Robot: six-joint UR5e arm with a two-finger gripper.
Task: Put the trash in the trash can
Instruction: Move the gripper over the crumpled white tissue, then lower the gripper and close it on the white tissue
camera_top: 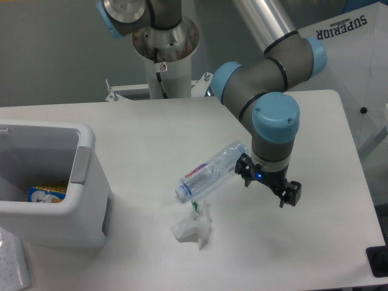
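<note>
Gripper (270, 185) hangs well above the white table (315, 242), right of centre; its two dark fingers (289, 193) are spread with a visible gap, nothing between them. Left finger looks close to the base end of the bottle (211, 171) but is well above it; there is no contact. Bottle: one, clear plastic, lying on its side, tilted diagonally, white cap toward lower left, red-and-blue label near the cap end. Tissue (193, 227): one, small, crumpled, white, lying on the table just below the cap, a speck of green at its upper edge; whether it touches the bottle is unclear. Trash can (85, 182): one, boxy white, thick rounded rim, grey panel on its right side, standing well apart at the left edge, cut off by the frame. Inside it, a blue-and-yellow packet (45, 194), partly hidden by the wall. Arm base column (163, 54) stands behind the table.
</note>
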